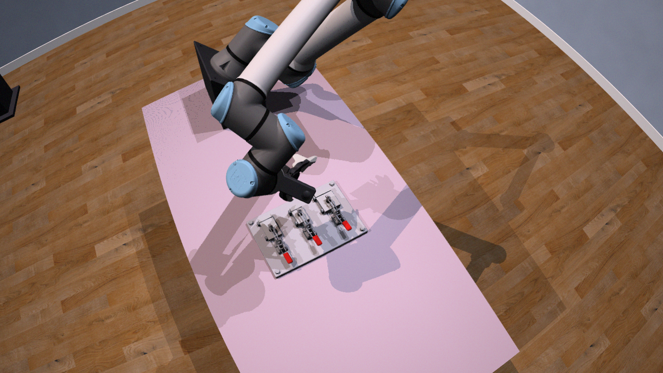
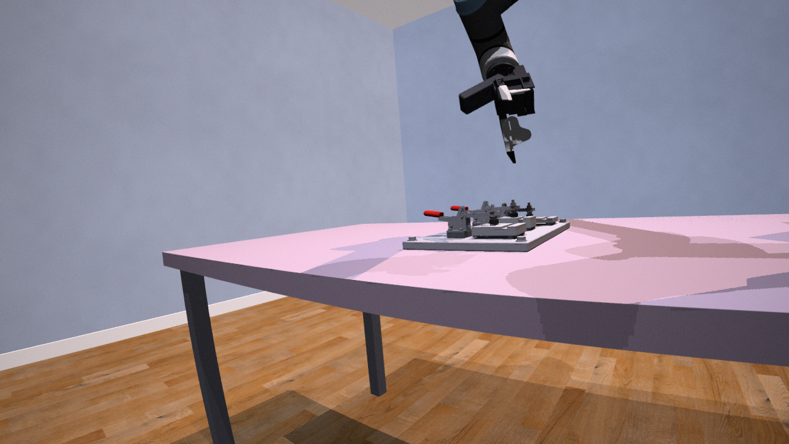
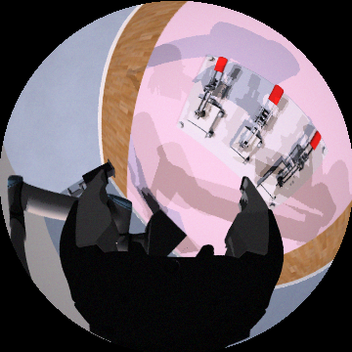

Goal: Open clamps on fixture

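Observation:
The fixture plate [image 1: 301,257] [image 2: 463,246] [image 3: 222,152] carries three toggle clamps in a row. In the top view, the left clamp's red handle [image 1: 287,257] [image 3: 316,140], the middle red handle [image 1: 316,239] [image 3: 276,95] and the right red handle [image 1: 346,225] [image 3: 221,64] all lie low, pointing outward. The two handles visible in the exterior view are nearly level, with clamp arms down over the parts; the far handle is hidden there. The nearest grey part [image 2: 499,230] lies flat on the plate. My gripper [image 3: 174,173] is open and empty, high above the plate's arm-base side.
The pink table [image 1: 371,319] [image 2: 264,248] bears the fixture and extends beyond the handle side. The black arm base [image 1: 208,69] stands at the table's far end in the top view. Low bolt heads stand at the plate corners. Arm shadows cross the table and plate.

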`<act>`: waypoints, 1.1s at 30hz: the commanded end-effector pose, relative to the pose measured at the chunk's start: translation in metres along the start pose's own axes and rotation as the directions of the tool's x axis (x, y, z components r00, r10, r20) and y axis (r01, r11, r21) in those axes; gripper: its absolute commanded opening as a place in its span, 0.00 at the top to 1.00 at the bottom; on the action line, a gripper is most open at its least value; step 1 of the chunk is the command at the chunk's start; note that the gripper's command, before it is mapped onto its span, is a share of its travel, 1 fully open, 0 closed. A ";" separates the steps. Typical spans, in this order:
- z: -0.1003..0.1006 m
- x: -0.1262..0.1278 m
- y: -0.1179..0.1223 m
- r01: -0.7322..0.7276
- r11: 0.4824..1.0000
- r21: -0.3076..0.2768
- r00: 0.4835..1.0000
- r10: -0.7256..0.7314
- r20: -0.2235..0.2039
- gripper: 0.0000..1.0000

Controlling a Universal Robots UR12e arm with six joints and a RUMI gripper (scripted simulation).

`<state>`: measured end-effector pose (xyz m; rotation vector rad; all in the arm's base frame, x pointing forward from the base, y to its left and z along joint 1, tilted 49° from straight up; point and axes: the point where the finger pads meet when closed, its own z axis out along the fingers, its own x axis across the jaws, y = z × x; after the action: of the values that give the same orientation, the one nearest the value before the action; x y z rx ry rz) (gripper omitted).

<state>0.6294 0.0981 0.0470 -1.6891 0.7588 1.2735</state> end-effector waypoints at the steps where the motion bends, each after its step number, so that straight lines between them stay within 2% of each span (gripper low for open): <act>1: -0.008 0.014 0.007 -0.044 0.999 0.017 0.995 0.046 -0.086 0.00; 4: -0.024 0.029 0.015 -0.097 0.993 0.060 0.977 0.107 -0.182 0.00; 6: -0.024 0.029 0.015 -0.097 0.993 0.060 0.977 0.107 -0.182 0.00; 7: -0.028 0.034 0.018 -0.113 0.991 0.074 0.969 0.126 -0.212 0.00; 8: -0.028 0.034 0.018 -0.113 0.991 0.074 0.969 0.126 -0.212 0.00; 9: -0.033 0.039 0.021 -0.128 0.988 0.089 0.960 0.146 -0.239 0.00; 10: -0.033 0.039 0.021 -0.128 0.988 0.089 0.960 0.146 -0.239 0.00; 11: -0.038 0.043 0.023 -0.141 0.984 0.105 0.950 0.165 -0.266 0.00; 12: -0.038 0.043 0.023 -0.141 0.984 0.105 0.950 0.165 -0.266 0.00; 13: -0.042 0.047 0.026 -0.154 0.981 0.117 0.939 0.182 -0.291 0.00; 14: -0.042 0.047 0.026 -0.154 0.981 0.117 0.939 0.182 -0.291 0.00; 15: -0.046 0.052 0.029 -0.166 0.978 0.129 0.928 0.200 -0.315 0.00; 18: -0.046 0.052 0.029 -0.166 0.978 0.129 0.928 0.200 -0.315 0.00; 21: -0.058 0.063 0.036 -0.197 0.965 0.171 0.892 0.248 -0.377 0.00; 24: -0.061 0.067 0.038 -0.205 0.962 0.182 0.880 0.263 -0.395 0.00; 26: -0.068 0.073 0.041 -0.220 0.954 0.205 0.856 0.290 -0.428 0.00; 27: -0.068 0.073 0.041 -0.220 0.954 0.205 0.856 0.290 -0.428 0.00; 30: -0.077 0.081 0.046 -0.237 0.942 0.238 0.822 0.325 -0.468 0.00; 33: -0.081 0.086 0.049 -0.246 0.935 0.254 0.802 0.344 -0.489 0.00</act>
<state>0.6444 0.0210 -0.0255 -1.8184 1.3572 0.9701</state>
